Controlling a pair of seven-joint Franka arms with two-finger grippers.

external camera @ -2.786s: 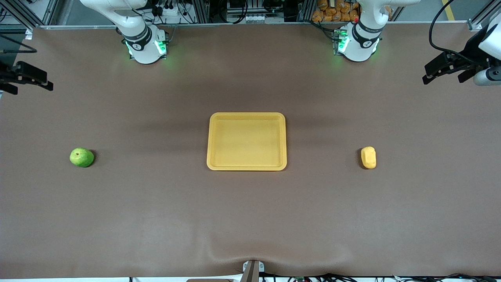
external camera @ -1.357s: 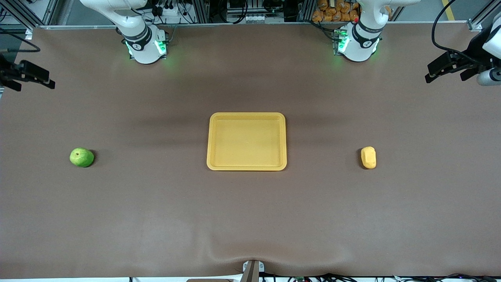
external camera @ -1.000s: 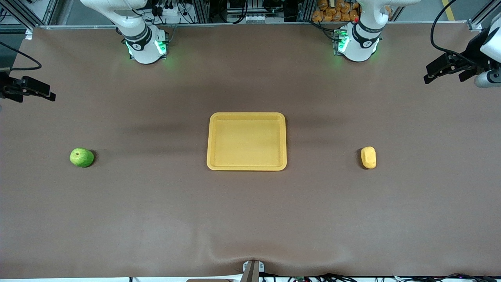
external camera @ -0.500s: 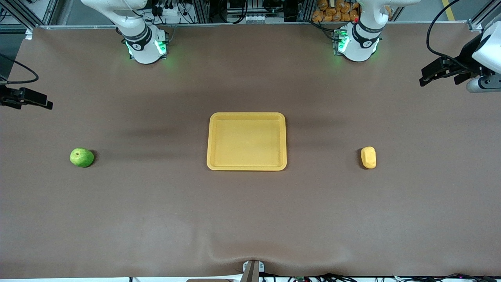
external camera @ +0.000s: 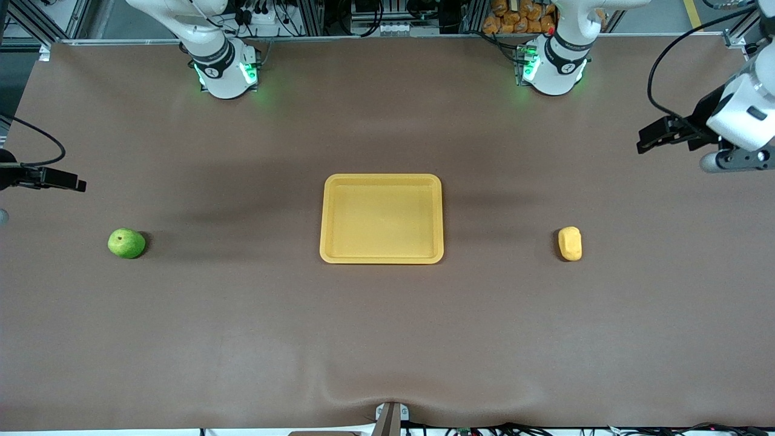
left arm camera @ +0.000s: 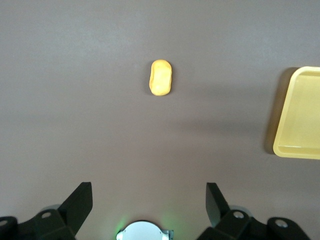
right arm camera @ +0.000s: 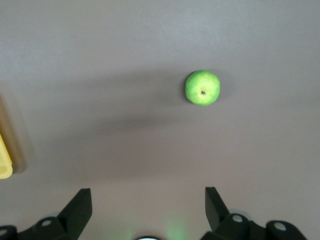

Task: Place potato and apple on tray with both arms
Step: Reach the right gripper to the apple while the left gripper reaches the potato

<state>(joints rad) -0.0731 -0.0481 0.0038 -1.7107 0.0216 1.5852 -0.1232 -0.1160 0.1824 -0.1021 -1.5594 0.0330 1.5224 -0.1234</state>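
The left gripper (left arm camera: 147, 200) is hanging with its fingers spread over bare table at the left arm's end, well apart from the potato (external camera: 570, 243), which is lying between it and the tray (external camera: 381, 258) with its long axis running toward the front camera. The right gripper (right arm camera: 147, 200), also spread wide, is hovering over its own end, the apple (external camera: 126, 243) sitting apart from it, stem dimple up.
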